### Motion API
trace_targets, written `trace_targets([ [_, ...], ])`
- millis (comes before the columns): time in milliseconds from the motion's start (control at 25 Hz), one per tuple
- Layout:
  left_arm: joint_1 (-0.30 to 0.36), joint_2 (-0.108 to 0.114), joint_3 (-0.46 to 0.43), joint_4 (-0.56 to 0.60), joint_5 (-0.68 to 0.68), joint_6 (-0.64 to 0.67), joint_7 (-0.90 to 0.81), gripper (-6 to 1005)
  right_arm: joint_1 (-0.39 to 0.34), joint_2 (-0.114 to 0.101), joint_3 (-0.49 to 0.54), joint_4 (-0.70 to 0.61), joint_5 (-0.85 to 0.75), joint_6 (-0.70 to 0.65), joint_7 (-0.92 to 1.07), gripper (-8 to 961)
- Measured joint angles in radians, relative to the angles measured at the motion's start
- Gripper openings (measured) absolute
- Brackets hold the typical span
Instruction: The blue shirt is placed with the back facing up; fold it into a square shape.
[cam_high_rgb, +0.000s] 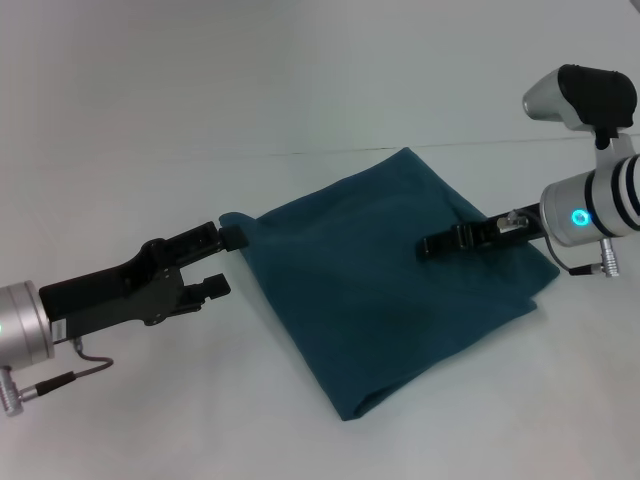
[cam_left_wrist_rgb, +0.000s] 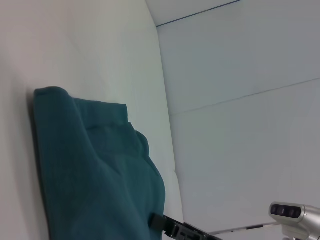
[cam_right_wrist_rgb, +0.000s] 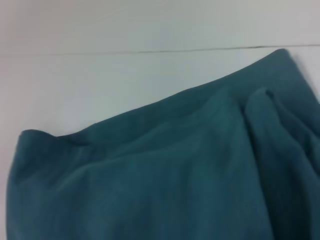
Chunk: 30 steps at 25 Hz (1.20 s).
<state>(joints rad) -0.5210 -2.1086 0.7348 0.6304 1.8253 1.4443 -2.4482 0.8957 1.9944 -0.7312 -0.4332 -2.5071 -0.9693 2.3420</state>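
Head view shows the blue shirt (cam_high_rgb: 390, 275) folded into a rough square mid-table, its left corner touching the upper finger of the wide-open, empty left gripper (cam_high_rgb: 222, 261), while the right gripper (cam_high_rgb: 432, 247), fingers apart, rests over its right half.

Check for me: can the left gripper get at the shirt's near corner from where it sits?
Probably yes. The left gripper, jaws open, sits beside the shirt, one finger at its left corner; only bare table lies before the near corner.
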Motion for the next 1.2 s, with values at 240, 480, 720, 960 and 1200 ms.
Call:
trace_targets([
  [240,-0.001,-0.001,0.0,-0.002,0.0,-0.001,0.0,948,0.006,0.019,-0.032,0.007,-0.002,0.038,-0.002,802],
  [480,-0.001,-0.001,-0.004,-0.002,0.0,-0.001,0.0,949,0.006,0.027,-0.042,0.007,0.008,0.034,0.001,800],
  [720,-0.001,-0.002,-0.009,-0.002,0.0,-0.001,0.0,948,-0.004,0.025,-0.03,-0.008,0.025,0.017,0.021,799],
  [960,-0.001,-0.004,-0.009,-0.001,0.0,-0.001,0.0,949,-0.01,0.021,-0.031,-0.022,0.047,0.007,0.02,645],
  [1200,-0.001,-0.004,-0.011,-0.001,0.0,-0.001,0.0,949,-0.012,0.02,-0.038,-0.026,0.046,0.006,0.02,415],
])
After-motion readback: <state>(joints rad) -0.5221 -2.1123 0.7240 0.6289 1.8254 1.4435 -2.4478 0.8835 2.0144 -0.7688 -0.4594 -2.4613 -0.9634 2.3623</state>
